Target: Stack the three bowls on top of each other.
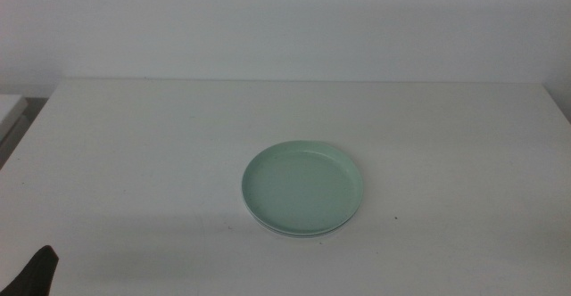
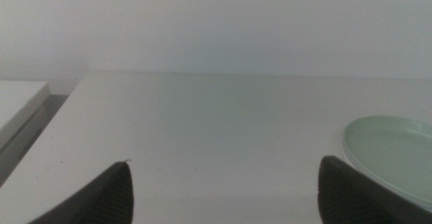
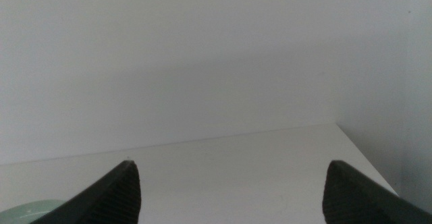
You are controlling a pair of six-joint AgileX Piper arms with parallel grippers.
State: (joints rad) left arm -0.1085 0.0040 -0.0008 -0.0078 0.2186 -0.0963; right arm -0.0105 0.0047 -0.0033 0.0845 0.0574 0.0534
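Note:
A mint green bowl rests on the white table, slightly right of centre. A pale rim of another bowl peeks out under its near edge, so it sits on a stack. How many bowls lie beneath it is hidden. The left wrist view catches the green bowl off to one side of my left gripper, which is open with nothing between its jaws. Only a dark tip of that left gripper shows at the middle view's bottom left corner. My right gripper is open and empty, with a sliver of the green bowl beside it.
A plain white wall runs behind the table. A lower white ledge sits beyond the table's left edge, also seen as a ledge in the left wrist view. The table's right edge shows in the right wrist view.

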